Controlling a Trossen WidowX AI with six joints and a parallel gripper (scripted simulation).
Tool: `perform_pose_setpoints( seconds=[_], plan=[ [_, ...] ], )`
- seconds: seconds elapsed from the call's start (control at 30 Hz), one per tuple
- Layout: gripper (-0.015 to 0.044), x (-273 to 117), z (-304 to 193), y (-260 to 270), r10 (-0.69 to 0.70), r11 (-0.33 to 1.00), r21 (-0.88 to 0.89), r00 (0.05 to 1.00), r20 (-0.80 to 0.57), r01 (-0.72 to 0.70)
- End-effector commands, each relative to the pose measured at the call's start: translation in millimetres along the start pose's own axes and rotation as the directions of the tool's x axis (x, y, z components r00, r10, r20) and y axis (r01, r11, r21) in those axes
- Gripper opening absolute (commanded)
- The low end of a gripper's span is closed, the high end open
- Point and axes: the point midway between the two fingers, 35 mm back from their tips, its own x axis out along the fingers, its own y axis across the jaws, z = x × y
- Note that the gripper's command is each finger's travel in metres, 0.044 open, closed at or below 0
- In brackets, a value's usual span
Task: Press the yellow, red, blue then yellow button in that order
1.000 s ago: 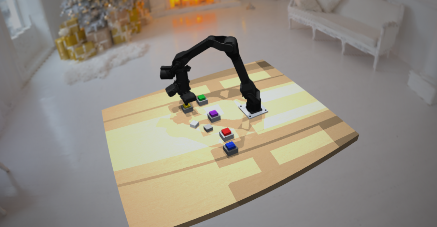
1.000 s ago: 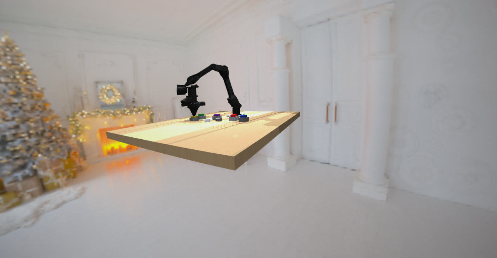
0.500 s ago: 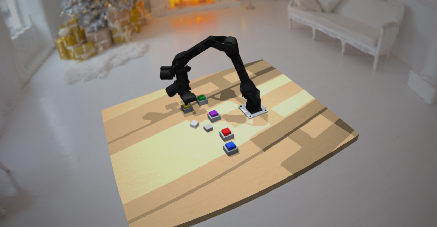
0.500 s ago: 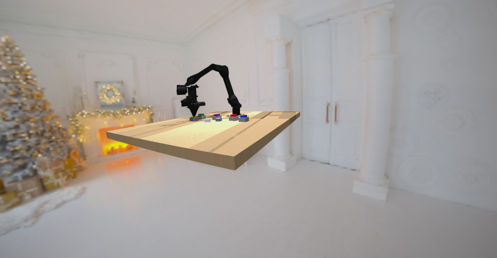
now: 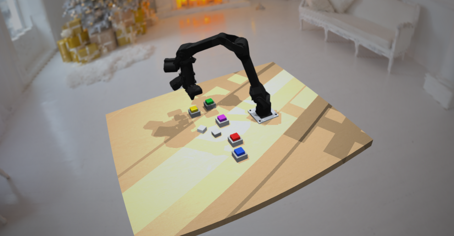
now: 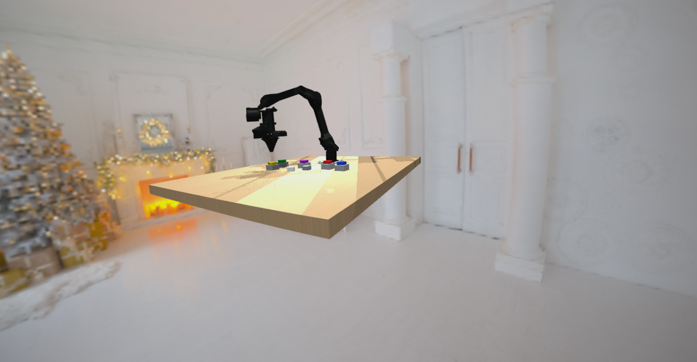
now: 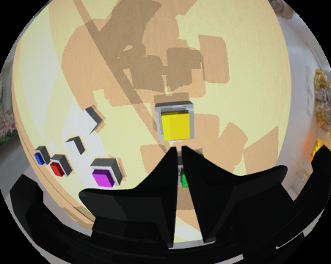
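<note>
Jaws closed, empty, green button (image 7: 184, 180) half-hidden

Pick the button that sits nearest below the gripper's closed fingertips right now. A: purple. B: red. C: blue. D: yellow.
D. In the wrist view the yellow button lies just ahead of the shut gripper, while the purple button, red button and blue button sit off to the side; the top view shows the gripper raised above the yellow one, not touching it.
</note>
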Motion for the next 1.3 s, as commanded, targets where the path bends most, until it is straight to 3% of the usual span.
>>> perform_pose_setpoints(
  seconds=[0.0,0.2,0.5,0.83,1.13,1.27],
  plan=[
    [0.002,-34.6,-1.2,-0.3,-0.012,1.0,-0.007,1.0,0.012,0.012],
    [0.002,-35.1,1.5,10.7,-0.012,1.0,-0.007,1.0,0.012,0.012],
    [0.002,-38.3,0.3,152.8,-0.001,1.0,-0.006,1.0,0.011,0.001],
    [0.002,-34.7,-69.3,271.7,0.017,1.0,-0.006,1.0,0.007,-0.017],
    [0.002,-31.4,-83.1,283.9,0.02,1.0,-0.006,1.0,0.005,-0.02],
    [0.002,10.3,-81.6,285.4,0.02,1.0,-0.006,1.0,0.005,-0.02]
  ],
)
